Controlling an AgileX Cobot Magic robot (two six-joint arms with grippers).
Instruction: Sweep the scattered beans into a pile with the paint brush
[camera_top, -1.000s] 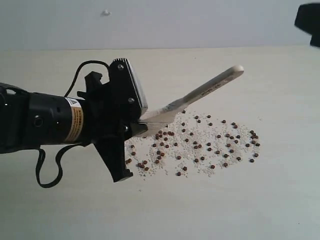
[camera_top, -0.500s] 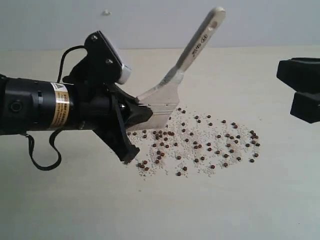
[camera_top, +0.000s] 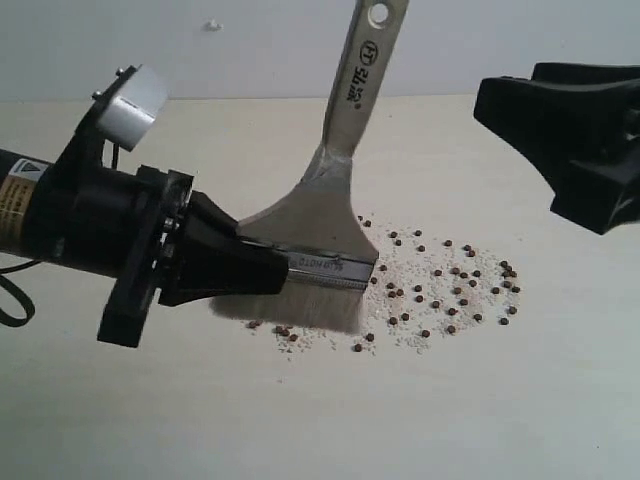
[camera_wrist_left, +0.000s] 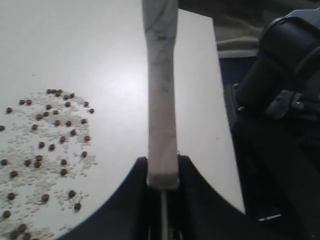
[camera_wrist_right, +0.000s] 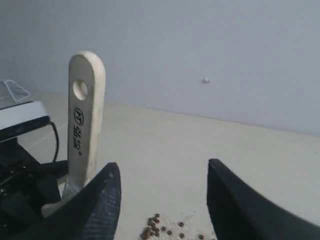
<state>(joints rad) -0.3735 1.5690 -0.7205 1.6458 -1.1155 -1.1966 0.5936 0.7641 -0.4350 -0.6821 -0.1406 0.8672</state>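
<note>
The paint brush (camera_top: 318, 215) stands nearly upright with its pale bristles (camera_top: 300, 305) down over the left part of the bean patch. Its wooden handle (camera_top: 355, 70) points up. My left gripper (camera_top: 290, 268) is shut on the brush at the silver ferrule, and the handle (camera_wrist_left: 161, 100) rises from between its jaws. The beans (camera_top: 440, 290) lie spread with whitish crumbs to the right of the bristles, also seen as beans (camera_wrist_left: 45, 145). No pile is in view. My right gripper (camera_top: 555, 135) hangs open to the right of the handle (camera_wrist_right: 85, 120), holding nothing.
The pale table (camera_top: 500, 400) runs back to a grey wall (camera_top: 200, 50). The right arm's dark body (camera_wrist_left: 280, 100) fills one side of the left wrist view. A few beans (camera_wrist_right: 160, 227) show below the open right gripper (camera_wrist_right: 162, 172).
The left gripper has turned the brush from lying low to nearly upright, bristles down over the left beans. The right gripper has come in from the right and opened partway.
</note>
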